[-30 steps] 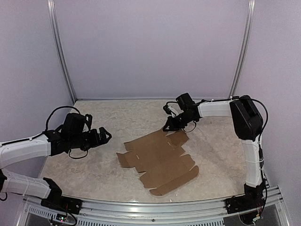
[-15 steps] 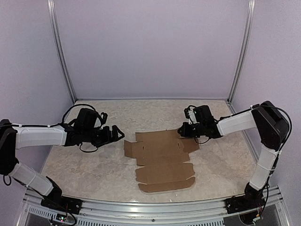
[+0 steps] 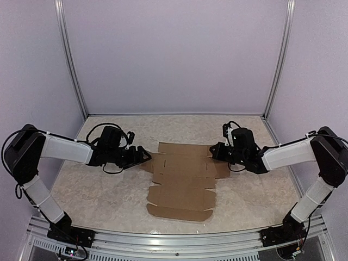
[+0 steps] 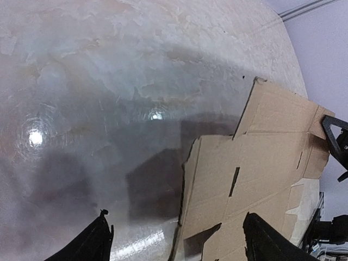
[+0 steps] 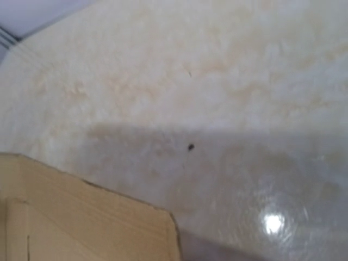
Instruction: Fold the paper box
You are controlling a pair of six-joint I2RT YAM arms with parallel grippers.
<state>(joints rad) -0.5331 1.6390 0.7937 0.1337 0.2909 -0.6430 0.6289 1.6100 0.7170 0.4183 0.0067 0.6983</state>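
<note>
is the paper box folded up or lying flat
Flat, unfolded: the paper box is one die-cut sheet, its far part held up off the table by the right gripper, flaps and tabs out to the sides, no walls raised.

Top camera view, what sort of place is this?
Probably a robot lab test booth: plain walls in metal framing, a marbled table with left arm and right arm bolted at its near edge, and a flat paper box sheet on it.
</note>
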